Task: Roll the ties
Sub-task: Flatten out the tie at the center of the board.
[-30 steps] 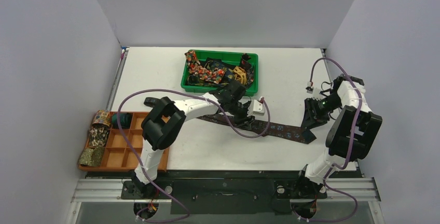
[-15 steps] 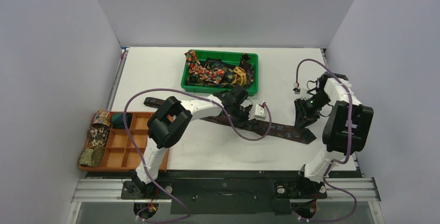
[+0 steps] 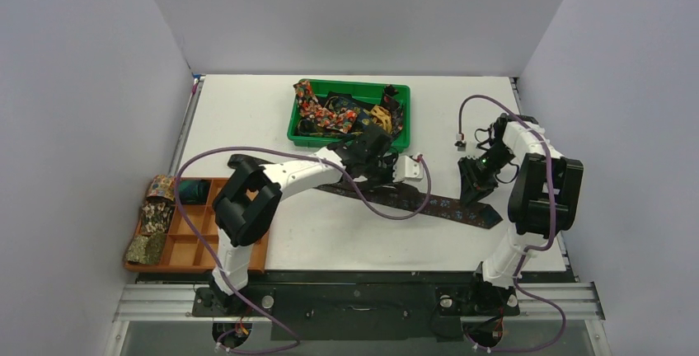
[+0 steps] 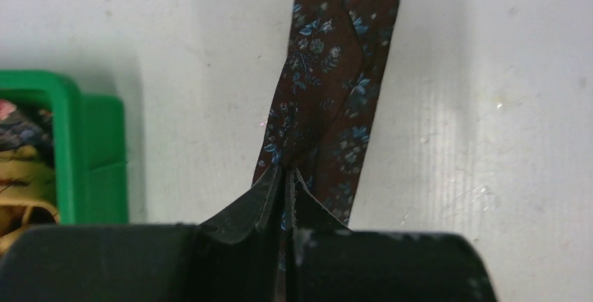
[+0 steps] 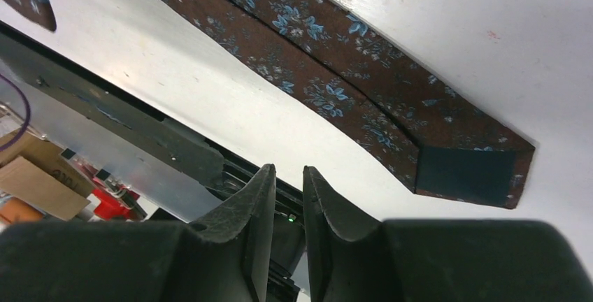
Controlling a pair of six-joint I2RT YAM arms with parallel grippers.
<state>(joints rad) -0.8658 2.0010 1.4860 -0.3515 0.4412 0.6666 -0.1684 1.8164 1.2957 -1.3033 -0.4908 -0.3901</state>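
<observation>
**Left jaws pinch the brown tie point(image 4: 329, 106)**

My left gripper point(image 4: 285, 175) is clamped on a fold of the brown tie, which lies stretched across the table point(image 3: 247, 109) near the green bin point(image 3: 294, 125) of loose ties point(image 3: 342, 115). My right gripper point(image 5: 288, 176) hangs near its wide end, fingers a narrow gap apart, holding nothing. Rolled ties point(image 3: 152, 216) sit in the orange tray point(image 3: 202, 224).

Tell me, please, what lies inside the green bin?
The green bin holds a heap of ties: a red floral one at left, a yellow one at right, dark ones between. Its floor is covered.
</observation>
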